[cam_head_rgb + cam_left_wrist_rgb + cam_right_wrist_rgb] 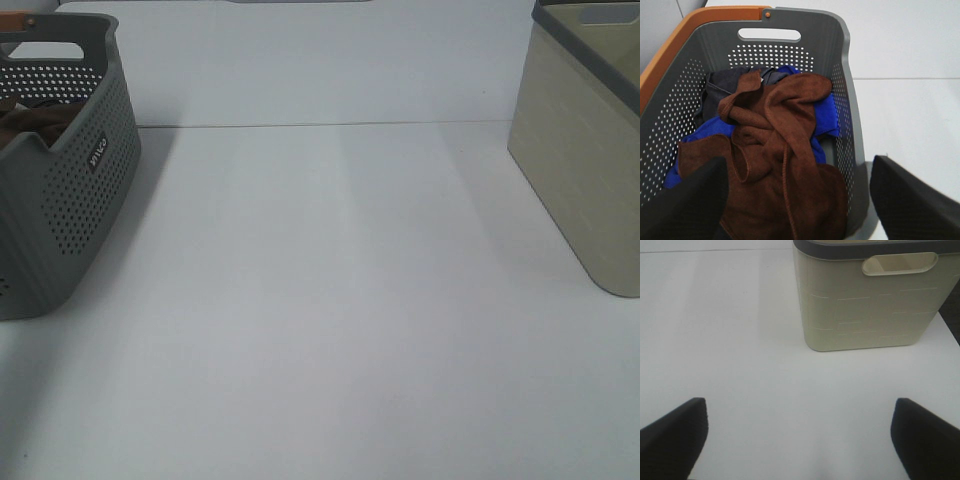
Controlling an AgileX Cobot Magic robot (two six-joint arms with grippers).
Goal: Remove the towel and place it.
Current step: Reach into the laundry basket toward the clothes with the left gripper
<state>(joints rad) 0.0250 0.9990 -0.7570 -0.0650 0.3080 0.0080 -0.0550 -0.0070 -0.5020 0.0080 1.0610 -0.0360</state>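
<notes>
Dark brown terry towel (775, 150) lies crumpled inside the grey perforated plastic basket (842, 65), heaped along its length — directly under my left gripper (797, 167), spread wide and empty. My right gripper (800, 407), spread too, hangs well apart from the basket.

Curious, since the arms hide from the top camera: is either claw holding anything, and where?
Nothing is held. The left gripper stands open over the towel in the basket; the right gripper is open over the table.

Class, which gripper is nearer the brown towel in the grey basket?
Left. The left gripper hangs open above the towel in the basket; the right gripper is over the table near the beige bin.
</notes>
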